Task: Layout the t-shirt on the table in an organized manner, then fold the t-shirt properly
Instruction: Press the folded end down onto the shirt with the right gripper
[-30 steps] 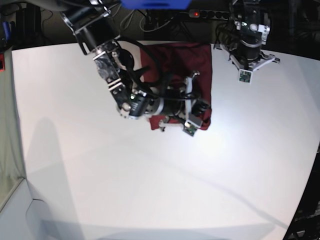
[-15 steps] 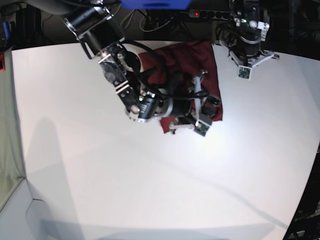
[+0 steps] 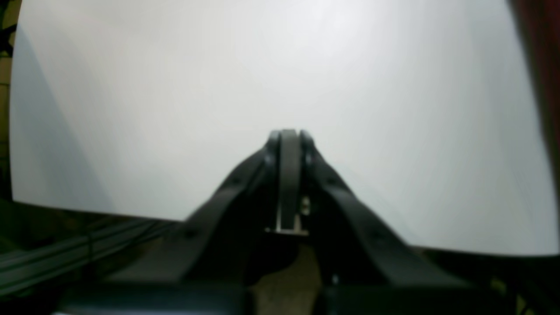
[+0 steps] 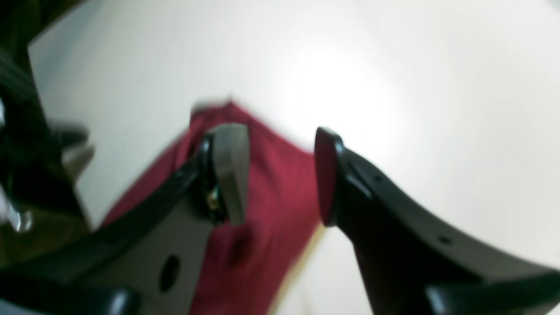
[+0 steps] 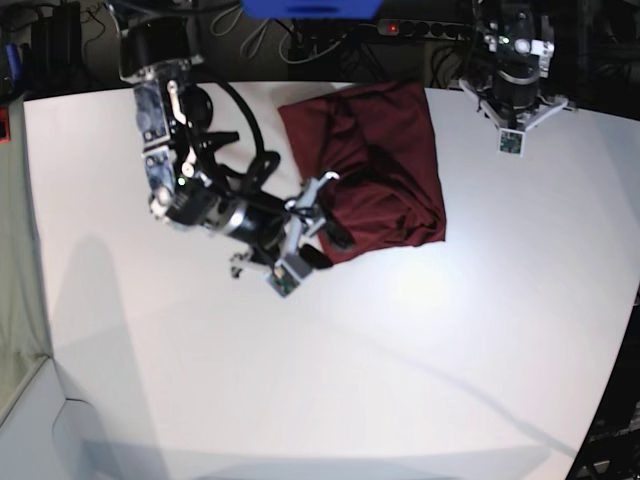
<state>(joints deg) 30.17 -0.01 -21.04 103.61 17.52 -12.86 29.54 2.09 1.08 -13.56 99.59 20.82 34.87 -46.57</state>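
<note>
right gripper (image 4: 280,175): fingers spread, gripped nothing, above t-shirt (image 4: 271,183) | left gripper (image 3: 288,135): fingers pressed together, empty, over table (image 3: 175,87)

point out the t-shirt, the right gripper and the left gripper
t-shirt (image 5: 385,170), base view, middle of the maroon fabric
right gripper (image 4: 280,175), right wrist view, gap midway between its open fingertips
left gripper (image 3: 288,135), left wrist view, tips of the closed fingers
</note>
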